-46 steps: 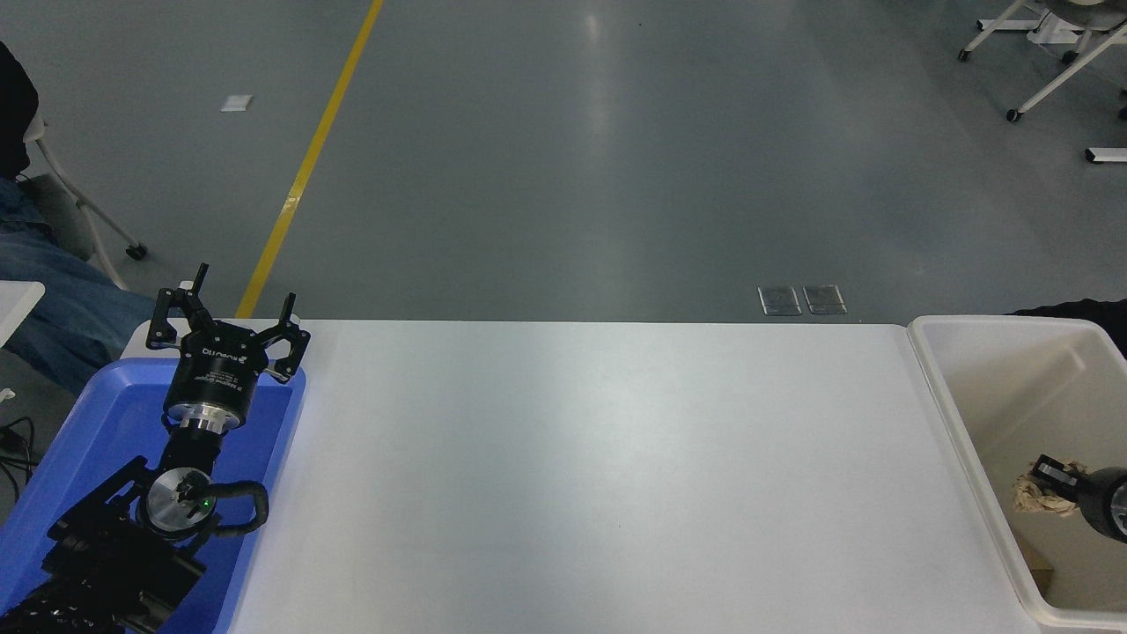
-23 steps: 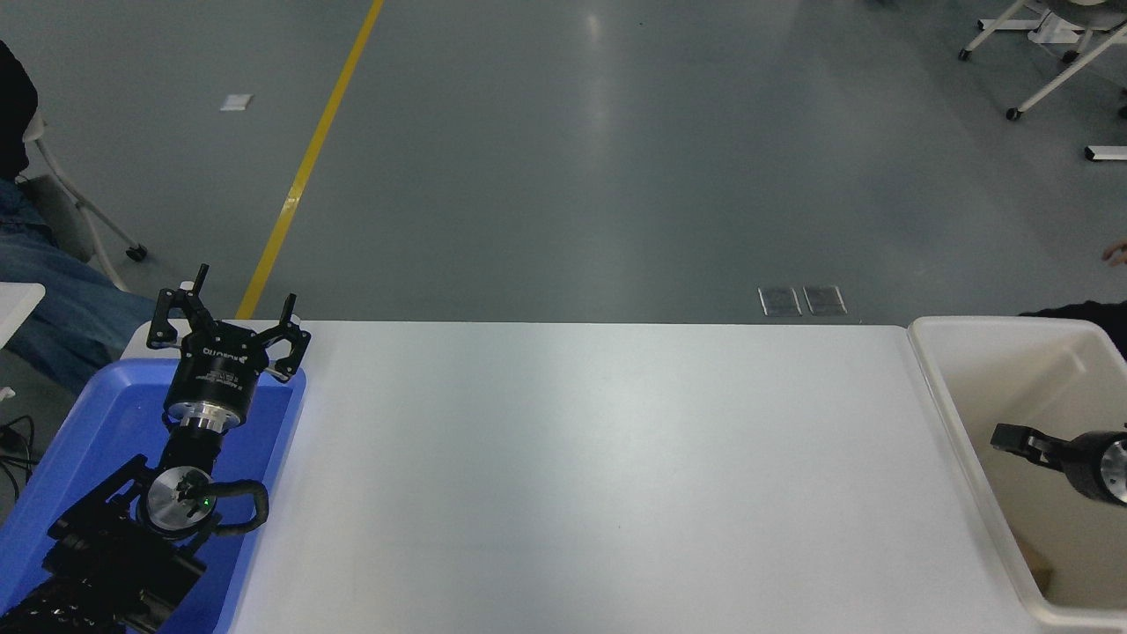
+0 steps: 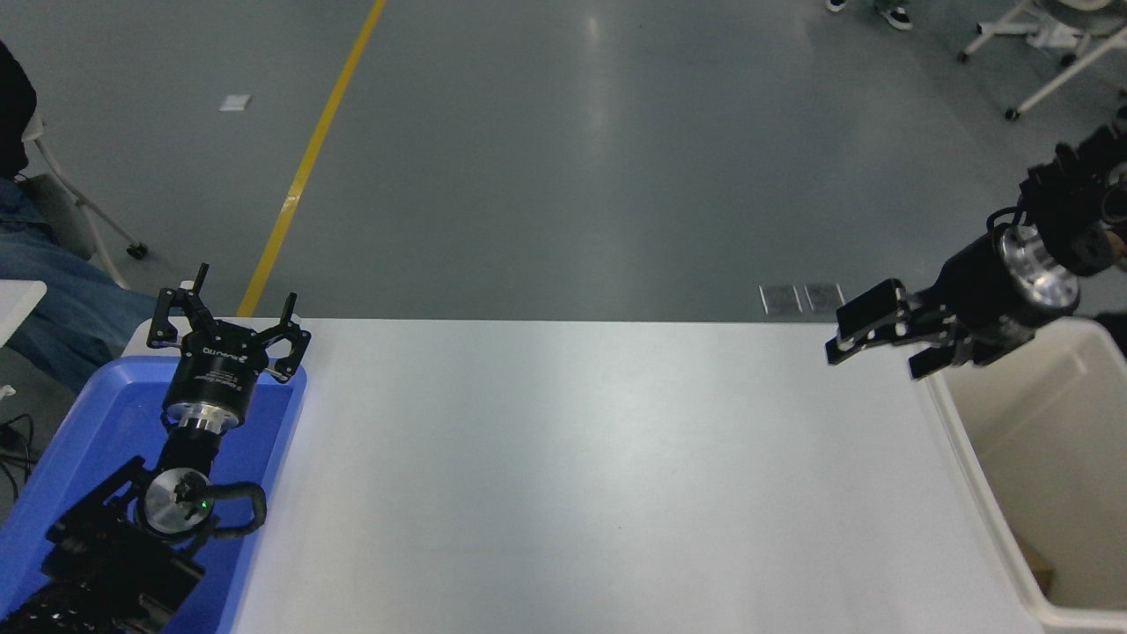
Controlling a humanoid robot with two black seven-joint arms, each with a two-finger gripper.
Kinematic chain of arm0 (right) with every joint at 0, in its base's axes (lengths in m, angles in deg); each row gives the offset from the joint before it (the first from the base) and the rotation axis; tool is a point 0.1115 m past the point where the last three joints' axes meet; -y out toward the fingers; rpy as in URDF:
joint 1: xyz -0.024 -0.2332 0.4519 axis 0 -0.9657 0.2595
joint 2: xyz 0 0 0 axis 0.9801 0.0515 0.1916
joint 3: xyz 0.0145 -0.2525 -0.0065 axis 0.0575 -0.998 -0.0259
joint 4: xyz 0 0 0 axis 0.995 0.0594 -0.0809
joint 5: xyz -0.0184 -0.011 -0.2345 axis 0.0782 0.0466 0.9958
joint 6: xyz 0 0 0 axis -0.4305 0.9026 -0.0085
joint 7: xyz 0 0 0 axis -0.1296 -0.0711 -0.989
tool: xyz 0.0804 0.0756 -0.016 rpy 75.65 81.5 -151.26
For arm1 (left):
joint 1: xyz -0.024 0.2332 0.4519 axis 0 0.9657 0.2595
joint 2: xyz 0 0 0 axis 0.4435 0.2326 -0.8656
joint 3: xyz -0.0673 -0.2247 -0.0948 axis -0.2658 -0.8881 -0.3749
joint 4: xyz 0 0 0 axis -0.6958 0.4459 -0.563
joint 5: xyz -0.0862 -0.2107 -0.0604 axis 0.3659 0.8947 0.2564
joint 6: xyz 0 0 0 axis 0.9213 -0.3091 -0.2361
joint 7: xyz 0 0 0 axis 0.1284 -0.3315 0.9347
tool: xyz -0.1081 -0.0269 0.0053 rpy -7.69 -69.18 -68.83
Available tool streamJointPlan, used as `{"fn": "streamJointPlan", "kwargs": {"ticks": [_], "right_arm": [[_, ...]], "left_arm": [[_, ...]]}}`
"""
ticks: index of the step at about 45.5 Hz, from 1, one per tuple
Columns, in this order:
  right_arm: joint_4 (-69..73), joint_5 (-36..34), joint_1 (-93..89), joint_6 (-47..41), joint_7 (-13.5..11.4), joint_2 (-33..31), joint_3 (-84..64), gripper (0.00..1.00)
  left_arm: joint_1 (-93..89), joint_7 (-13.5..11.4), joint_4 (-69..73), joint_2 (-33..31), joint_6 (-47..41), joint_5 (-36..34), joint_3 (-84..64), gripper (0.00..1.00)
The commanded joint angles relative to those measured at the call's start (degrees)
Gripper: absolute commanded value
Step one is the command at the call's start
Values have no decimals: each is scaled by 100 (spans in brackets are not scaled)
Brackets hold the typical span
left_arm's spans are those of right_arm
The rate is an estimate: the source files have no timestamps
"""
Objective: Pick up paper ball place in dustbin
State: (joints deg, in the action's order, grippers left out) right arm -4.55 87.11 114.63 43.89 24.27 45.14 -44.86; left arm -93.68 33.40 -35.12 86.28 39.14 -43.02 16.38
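The cream-white dustbin point(image 3: 1057, 458) stands at the table's right end. My right gripper point(image 3: 876, 357) hangs open and empty in the air over the bin's far left corner, fingers pointing mostly down. The paper ball is not in the gripper and I do not see it as a ball. Only a small tan bit point(image 3: 1039, 572) shows low against the bin's near left wall, and I cannot tell what it is. My left gripper point(image 3: 242, 299) is parked open at the lower left over the blue tray point(image 3: 97, 414).
The white table point(image 3: 599, 475) spans the middle. A seated person's legs in jeans point(image 3: 53, 304) and a chair are at the far left. White wheeled frames point(image 3: 1048, 70) stand on the floor at the top right.
One second ago my right gripper held the paper ball deep in the bin. It then showed without the ball, and now it has risen up and left, out of the bin.
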Motion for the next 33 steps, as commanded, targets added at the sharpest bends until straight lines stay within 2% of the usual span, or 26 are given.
{"fn": "streamJointPlan", "kwargs": {"ticks": [1, 16, 33], "right_arm": [[597, -1010, 1393, -218, -66, 1149, -423, 100], [711, -1327, 1684, -218, -66, 1660, -423, 100], [711, -1336, 1675, -218, -66, 1660, -458, 100]], "left_arm": [[4, -2, 2, 0, -15, 2, 0, 100], [4, -11, 2, 0, -15, 2, 0, 100], [4, -11, 2, 0, -15, 2, 0, 100]]}}
